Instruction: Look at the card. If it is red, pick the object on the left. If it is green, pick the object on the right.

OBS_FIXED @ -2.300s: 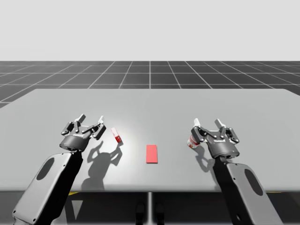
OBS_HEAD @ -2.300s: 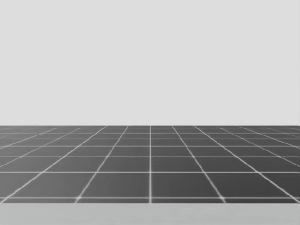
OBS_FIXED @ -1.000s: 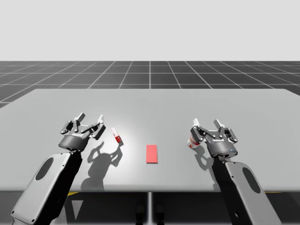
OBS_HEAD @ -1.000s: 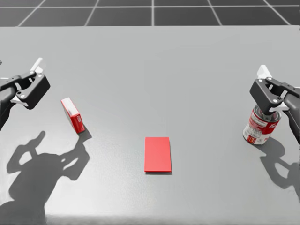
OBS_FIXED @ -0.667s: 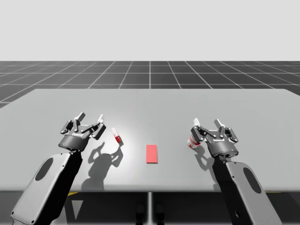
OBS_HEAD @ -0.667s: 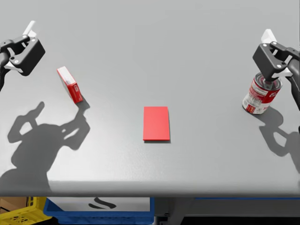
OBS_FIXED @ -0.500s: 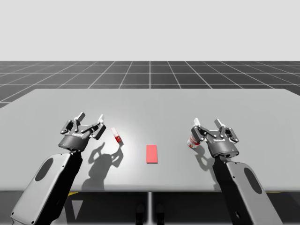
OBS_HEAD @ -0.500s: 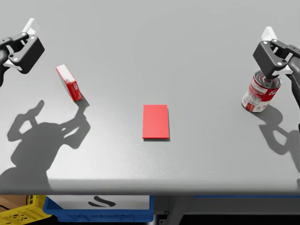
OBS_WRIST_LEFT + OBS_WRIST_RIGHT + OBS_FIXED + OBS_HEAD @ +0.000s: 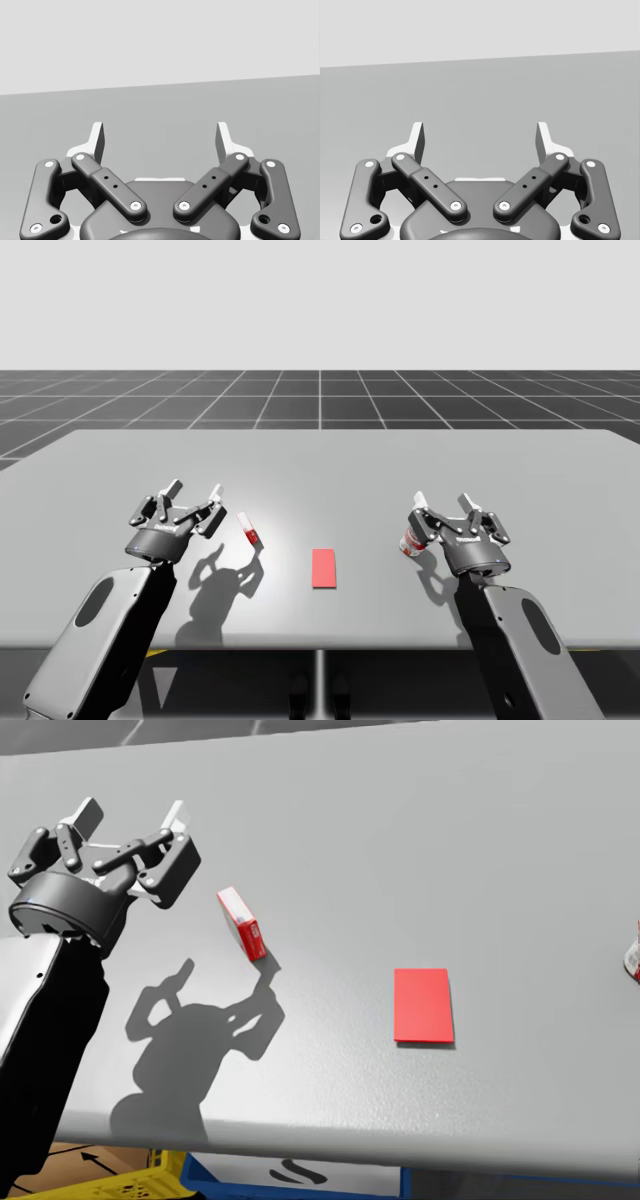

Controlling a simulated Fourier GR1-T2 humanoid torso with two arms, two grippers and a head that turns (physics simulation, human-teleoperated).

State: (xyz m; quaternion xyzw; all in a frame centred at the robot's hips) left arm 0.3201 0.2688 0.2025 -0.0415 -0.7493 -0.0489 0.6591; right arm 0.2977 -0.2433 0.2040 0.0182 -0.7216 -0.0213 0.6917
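Since the flat red card (image 9: 323, 567) at lower centre calls for the left object, my left claw (image 9: 130, 822) hovers wide open just upper-left of the small red-and-white box (image 9: 242, 924) on the grey desk (image 9: 450, 840); my right claw (image 9: 480, 140) gapes too.

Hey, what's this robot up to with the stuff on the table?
A red card lies flat on the table, so the robot should take the left object, a small red box. Its left hand hovers open beside that box, not touching it; its right hand hangs open by the red and white can. Nothing is picked up yet.
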